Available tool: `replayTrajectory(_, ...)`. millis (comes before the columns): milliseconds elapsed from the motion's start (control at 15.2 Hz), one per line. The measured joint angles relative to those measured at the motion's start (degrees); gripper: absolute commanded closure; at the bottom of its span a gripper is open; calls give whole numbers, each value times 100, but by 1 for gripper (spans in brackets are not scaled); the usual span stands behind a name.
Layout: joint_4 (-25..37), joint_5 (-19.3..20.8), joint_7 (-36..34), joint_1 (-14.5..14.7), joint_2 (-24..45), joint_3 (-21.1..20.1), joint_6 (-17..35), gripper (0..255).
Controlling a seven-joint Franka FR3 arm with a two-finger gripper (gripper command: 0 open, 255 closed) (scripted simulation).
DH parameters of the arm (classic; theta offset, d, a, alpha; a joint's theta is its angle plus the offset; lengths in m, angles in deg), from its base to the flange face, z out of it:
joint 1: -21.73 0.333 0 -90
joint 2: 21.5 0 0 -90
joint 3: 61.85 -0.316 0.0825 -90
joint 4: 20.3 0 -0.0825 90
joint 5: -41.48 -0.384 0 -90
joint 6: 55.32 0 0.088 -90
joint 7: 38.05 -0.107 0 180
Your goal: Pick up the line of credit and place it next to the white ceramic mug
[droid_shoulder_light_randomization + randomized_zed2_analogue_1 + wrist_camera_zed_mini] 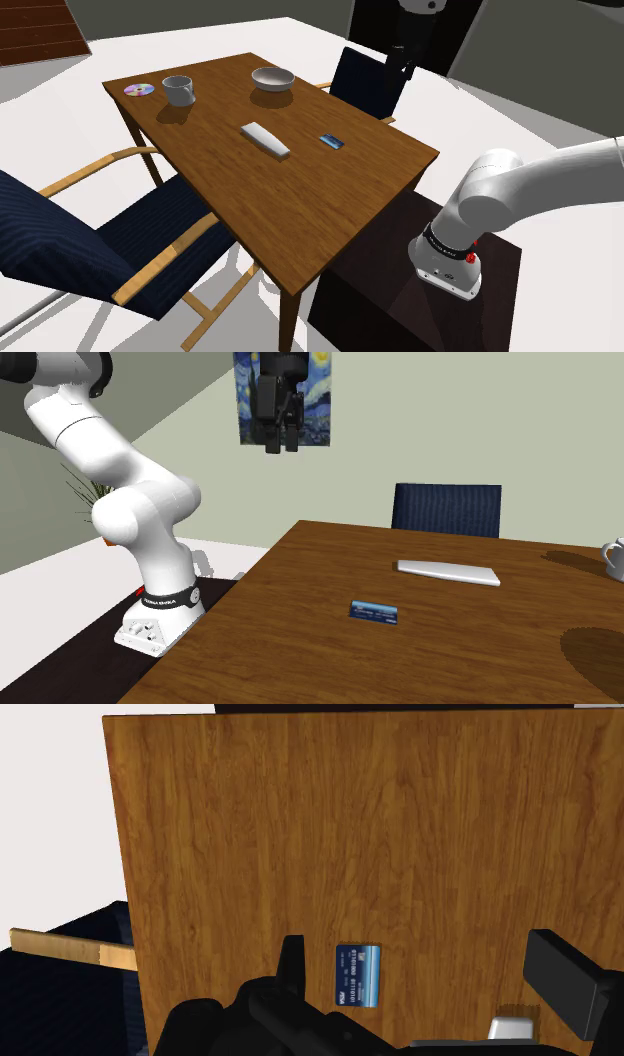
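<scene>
A small blue card (332, 141) lies flat on the wooden table (300, 210), toward the edge nearest the stand. The same card (376, 612) shows in the second exterior view, and from the wrist the card (360, 975) sits just inside one finger. My black gripper (280, 447) hangs high above the table, open, with nothing between its fingers (292, 966). The gripper (403, 68) also appears near the top of the shoulder view, and its gripper gap (425, 966) is wide. A pale mug (179, 90) stands at the table's far corner, far from the card.
A white flat bar (265, 139) lies mid-table between card and mug. A pale bowl (272, 79) and a disc (139, 89) sit near the mug. A blue armchair (120, 250) stands at one long side, and another blue chair (362, 80) at the opposite side.
</scene>
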State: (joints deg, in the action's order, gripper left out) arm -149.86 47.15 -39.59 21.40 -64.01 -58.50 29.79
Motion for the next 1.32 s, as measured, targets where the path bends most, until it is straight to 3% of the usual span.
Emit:
replayTrajectory(132,-149,7,-3,-3,-82,10,134,0)
replayTrajectory(396,-1008,51,-39,-13,-286,97,1313,0)
replayTrajectory(990,-2933,274,-89,-102,-237,403,4660,0)
replayTrajectory(1320,-3306,388,-56,-110,916,663,6961,0)
